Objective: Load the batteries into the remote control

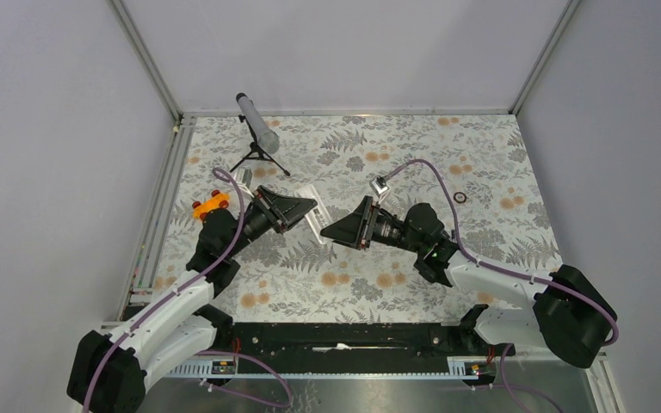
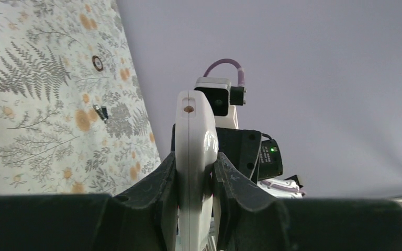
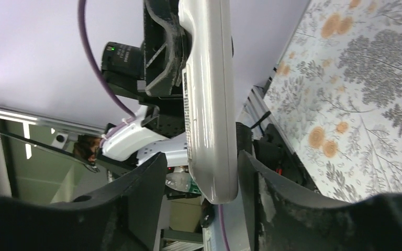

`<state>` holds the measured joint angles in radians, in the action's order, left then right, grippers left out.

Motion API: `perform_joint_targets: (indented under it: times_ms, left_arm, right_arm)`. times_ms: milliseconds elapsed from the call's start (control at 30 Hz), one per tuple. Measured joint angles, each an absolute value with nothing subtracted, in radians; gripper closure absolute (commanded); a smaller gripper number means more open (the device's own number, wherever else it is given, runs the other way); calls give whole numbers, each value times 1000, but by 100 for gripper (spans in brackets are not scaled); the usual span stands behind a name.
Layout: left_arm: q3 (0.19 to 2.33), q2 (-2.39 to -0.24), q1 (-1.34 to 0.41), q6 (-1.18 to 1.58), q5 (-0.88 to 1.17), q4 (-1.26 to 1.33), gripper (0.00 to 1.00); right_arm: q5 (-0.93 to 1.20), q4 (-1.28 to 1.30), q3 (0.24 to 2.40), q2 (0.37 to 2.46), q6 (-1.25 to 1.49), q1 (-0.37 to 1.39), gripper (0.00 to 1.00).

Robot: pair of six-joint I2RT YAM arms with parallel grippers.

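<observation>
Over a fern-printed table (image 1: 396,284), the remote control (image 2: 192,151) was pinched edge-on by the left gripper (image 2: 194,163), while its other end was flanked by the right gripper (image 3: 201,163), jaws spread, a gap left on one side. A glossy white, seamed casing was shown.

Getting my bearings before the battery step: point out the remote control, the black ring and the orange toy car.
remote control (image 2: 193,151): left wrist view, narrow white edge.
black ring (image 1: 455,197): top view, left rim.
orange toy car (image 1: 211,205): top view, orange body.
</observation>
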<state>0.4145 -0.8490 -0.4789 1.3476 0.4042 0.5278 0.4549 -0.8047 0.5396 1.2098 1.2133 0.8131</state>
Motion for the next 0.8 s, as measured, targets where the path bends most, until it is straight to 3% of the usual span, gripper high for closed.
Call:
perform_joint_targets:
  times_ms: [67, 200, 333, 800]
  left_arm:
    - [414, -847, -479, 1365, 408, 543, 91]
    - [423, -823, -479, 1370, 411, 531, 63]
    - [459, -793, -479, 1310, 419, 454, 46]
    - [551, -757, -368, 1174, 554, 302, 44]
  right_arm:
    - [457, -841, 540, 1214, 1227, 813, 56]
    - [448, -860, 539, 1214, 1246, 813, 77]
    - [441, -868, 539, 1206, 1254, 818, 82]
    - [543, -815, 600, 1201, 1243, 818, 77]
